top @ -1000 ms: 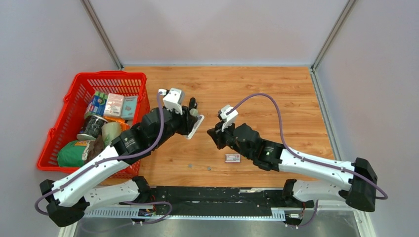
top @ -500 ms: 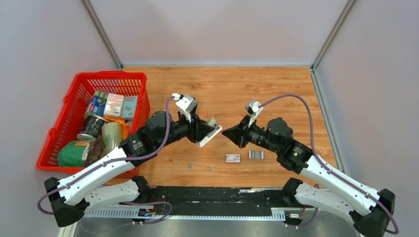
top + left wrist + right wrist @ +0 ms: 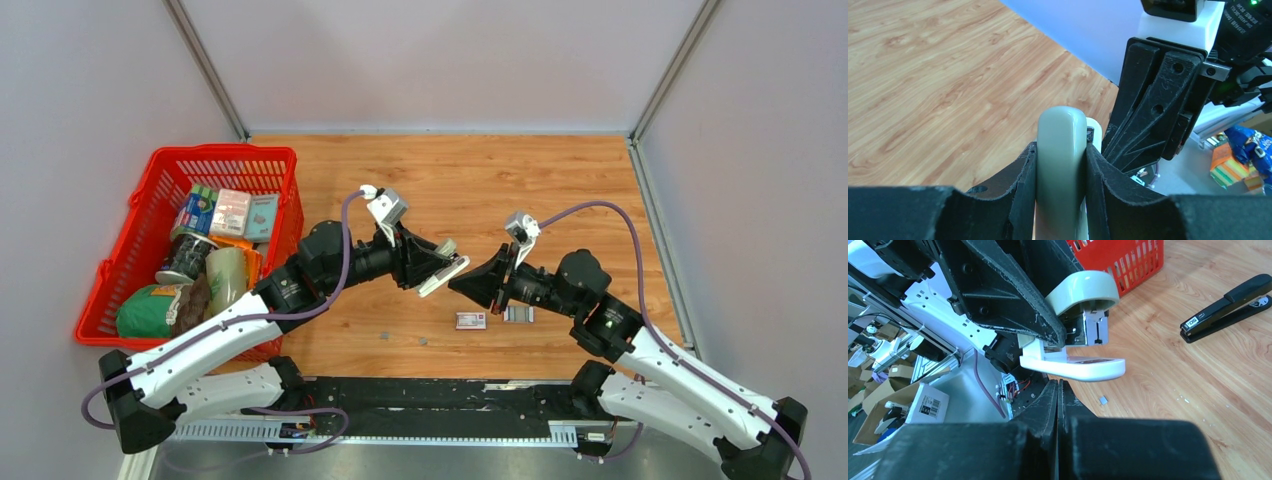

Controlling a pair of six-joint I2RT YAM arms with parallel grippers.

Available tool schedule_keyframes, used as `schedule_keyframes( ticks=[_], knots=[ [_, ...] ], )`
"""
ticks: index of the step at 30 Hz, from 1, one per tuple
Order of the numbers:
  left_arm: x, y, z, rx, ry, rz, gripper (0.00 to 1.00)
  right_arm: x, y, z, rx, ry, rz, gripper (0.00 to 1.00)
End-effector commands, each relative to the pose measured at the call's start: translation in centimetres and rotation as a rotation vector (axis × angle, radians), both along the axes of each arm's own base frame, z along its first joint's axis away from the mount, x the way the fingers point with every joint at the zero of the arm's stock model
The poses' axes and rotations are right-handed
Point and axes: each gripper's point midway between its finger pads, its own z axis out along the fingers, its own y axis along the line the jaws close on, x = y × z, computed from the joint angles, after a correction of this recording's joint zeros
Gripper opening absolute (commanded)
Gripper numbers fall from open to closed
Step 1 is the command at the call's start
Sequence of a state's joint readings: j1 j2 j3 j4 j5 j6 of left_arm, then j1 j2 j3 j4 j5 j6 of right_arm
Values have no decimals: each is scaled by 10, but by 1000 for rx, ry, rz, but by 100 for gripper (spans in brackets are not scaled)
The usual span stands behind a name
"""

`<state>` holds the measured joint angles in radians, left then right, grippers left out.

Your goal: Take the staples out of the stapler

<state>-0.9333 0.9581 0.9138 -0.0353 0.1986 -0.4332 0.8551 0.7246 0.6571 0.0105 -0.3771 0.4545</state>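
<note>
A wood-grain table (image 3: 560,190) between pale walls carries everything, with a red basket (image 3: 150,170) of groceries right beside my left arm. My left hand (image 3: 422,262) is clamped on the grey-green and white stapler (image 3: 1062,145), gripping its top arm from both sides and holding it off the table with the white base swung away. I judge that this presents the magazine mouth to my right hand (image 3: 458,284). That hand is closed on nothing, and its joined fingertips (image 3: 1058,405) point just below the stapler's nose, probably to poke or push at the magazine.

The staples (image 3: 518,314) seem to lie as a grey strip on the table just under my right wrist, beside a small red-and-white box (image 3: 470,320). A tiny grey piece (image 3: 1103,400) lies ahead of my right fingertips. My arm hardly covers the strip, but I cannot tell whether any staples remain in the magazine. A black stapler (image 3: 1228,307) shows only to my right wrist camera.
</note>
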Motion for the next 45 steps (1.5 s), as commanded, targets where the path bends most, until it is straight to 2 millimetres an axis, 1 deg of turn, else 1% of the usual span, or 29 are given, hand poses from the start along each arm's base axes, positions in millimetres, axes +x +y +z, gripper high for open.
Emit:
schedule_keyframes(
  ticks=[1,6,10,17,24,28,31,33,34,35,38,40,41,44,45],
  knots=[
    [-10,-4,29,-105,-51,-60,0,2,-3,31,97,-74,-18,0],
    [-20,-5,30,-117,-52,-109,0,5,-6,42,104,-113,-43,0],
    [-25,-3,27,-104,-51,-130,0,7,-9,47,97,-134,-63,0],
    [-28,0,22,-106,-48,-135,0,8,-19,55,95,-169,-102,0],
    [-30,-1,22,-107,-49,-144,0,6,-21,66,116,-184,-101,0],
    [-33,-3,20,-108,-44,-165,0,8,-22,69,120,-189,-110,0],
    [-35,-8,13,-95,-33,-193,0,7,-22,76,141,-205,-111,0],
    [-40,-13,9,-86,-21,-237,0,5,-21,82,149,-219,-100,0],
    [-46,-15,10,-86,-22,-278,0,6,-21,87,154,-228,-101,0],
    [-49,-18,7,-79,-14,-300,0,6,-20,91,155,-239,-97,0],
    [-67,-26,2,-67,-2,-416,0,8,-15,98,156,-261,-82,0],
    [-77,-30,-1,-52,4,-477,0,10,-9,102,155,-265,-70,0],
    [-80,-34,-5,-38,6,-498,0,11,-7,104,160,-270,-63,0],
    [-98,-44,-18,-9,35,-596,0,13,3,111,167,-280,-39,0],
    [-102,-47,-17,-12,35,-620,0,14,5,112,165,-286,-32,0]
  ],
)
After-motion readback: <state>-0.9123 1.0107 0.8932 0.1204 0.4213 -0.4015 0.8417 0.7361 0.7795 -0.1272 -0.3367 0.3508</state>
